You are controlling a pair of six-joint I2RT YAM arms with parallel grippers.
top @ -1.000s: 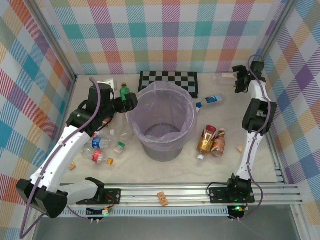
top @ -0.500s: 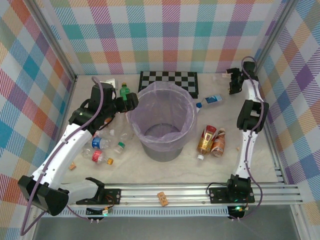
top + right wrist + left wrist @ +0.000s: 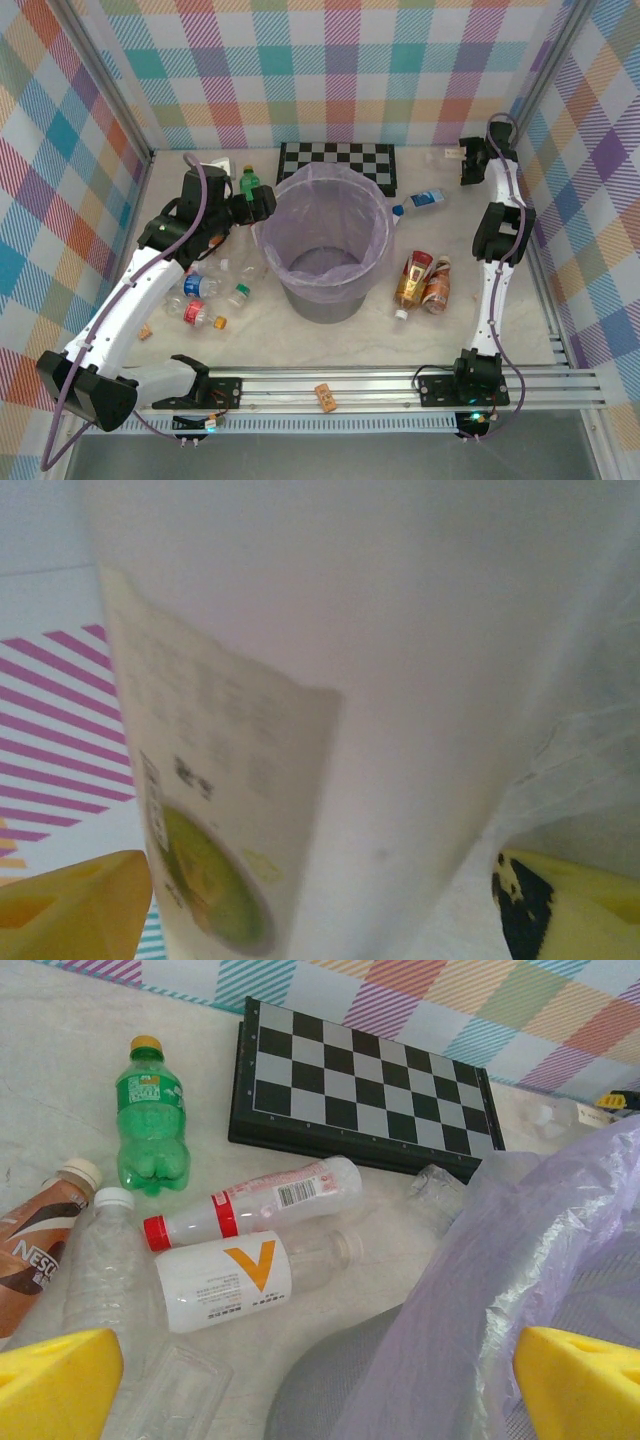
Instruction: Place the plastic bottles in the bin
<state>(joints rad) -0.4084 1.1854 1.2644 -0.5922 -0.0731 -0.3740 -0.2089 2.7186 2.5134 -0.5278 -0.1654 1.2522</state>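
Bin, top camera: the grey bin [image 3: 322,300] with its lavender liner stands just right of the left gripper [image 3: 257,205] and well left of the right gripper [image 3: 468,160].
Bottles, top camera: plastic bottles [image 3: 200,287] lie loose on the near side of the left gripper.
Left wrist, grip: the fingers [image 3: 55,1380] are spread wide and empty, likely beside the rim for a drop.
Left wrist, bottles: a green bottle [image 3: 150,1120], a red-capped bottle [image 3: 255,1205] and a white-labelled bottle [image 3: 250,1275] lie ahead, before the checkerboard [image 3: 360,1090].
Right wrist, grip: wide fingers [image 3: 560,895] straddle a cloudy bottle [image 3: 400,680], apparently lining up a grasp. Contact cannot be told.
Right wrist, bottle: pale label, green round picture, blurred.
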